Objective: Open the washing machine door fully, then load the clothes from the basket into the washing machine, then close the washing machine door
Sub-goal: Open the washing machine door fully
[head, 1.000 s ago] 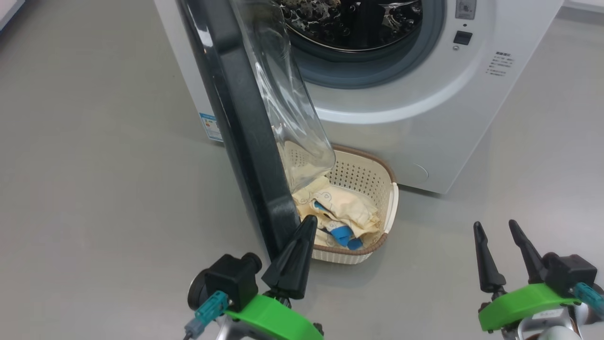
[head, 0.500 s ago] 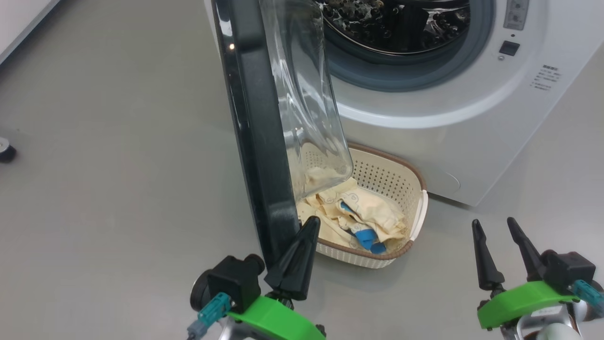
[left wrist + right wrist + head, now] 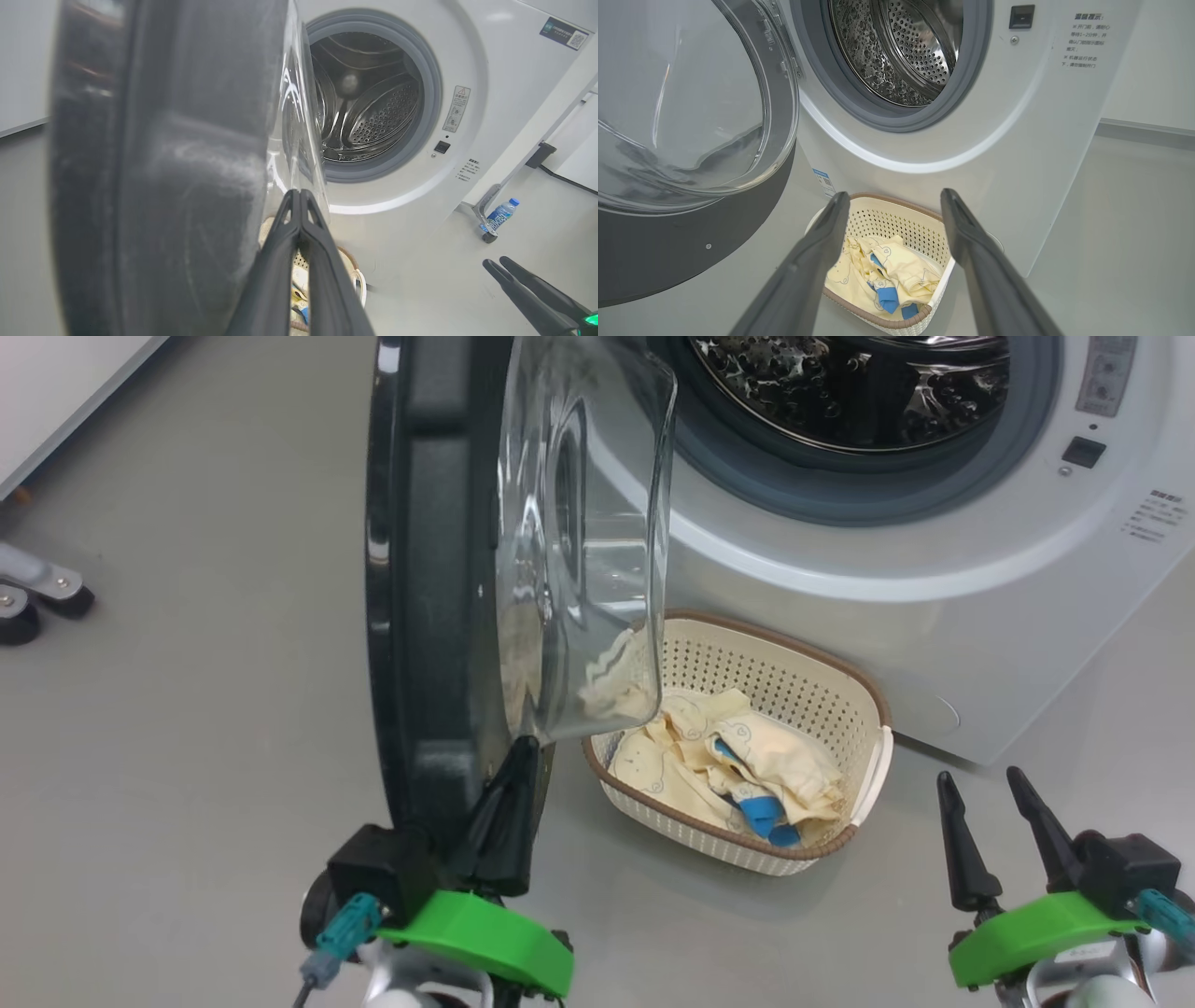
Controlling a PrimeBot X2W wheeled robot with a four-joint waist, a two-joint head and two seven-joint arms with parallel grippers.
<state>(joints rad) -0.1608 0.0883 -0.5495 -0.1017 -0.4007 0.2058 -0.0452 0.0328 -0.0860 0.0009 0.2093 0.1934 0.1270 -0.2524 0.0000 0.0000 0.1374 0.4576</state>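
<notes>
I am on the first step: getting the door [image 3: 420,569] fully open. It stands out from the washer [image 3: 934,644], nearly edge-on in the head view, so I judge it about half swung, not yet wide. My left gripper [image 3: 521,754] has its fingers pressed together, holding nothing. They lie against the door's inner side at the low edge of the glass [image 3: 579,523], and they look to be touching it. In the left wrist view the black ring rises on the left of the fingers and the glass bulges just beside their tips.

The basket [image 3: 747,667] sits on the floor against the washer's front, below the opening. From the head view the glass hangs over its left end. The clothes [image 3: 738,756] lie heaped inside it, and I see none in the drum [image 3: 859,383].

My right gripper [image 3: 978,782] hangs at the lower right with its fingers spread, empty and apart from the basket, which its wrist view frames between them.

The next move calls for a push outward to my left with the closed fingers flat on the door, so it swings clear of the basket. After that the right arm can drop for the clothes.
</notes>
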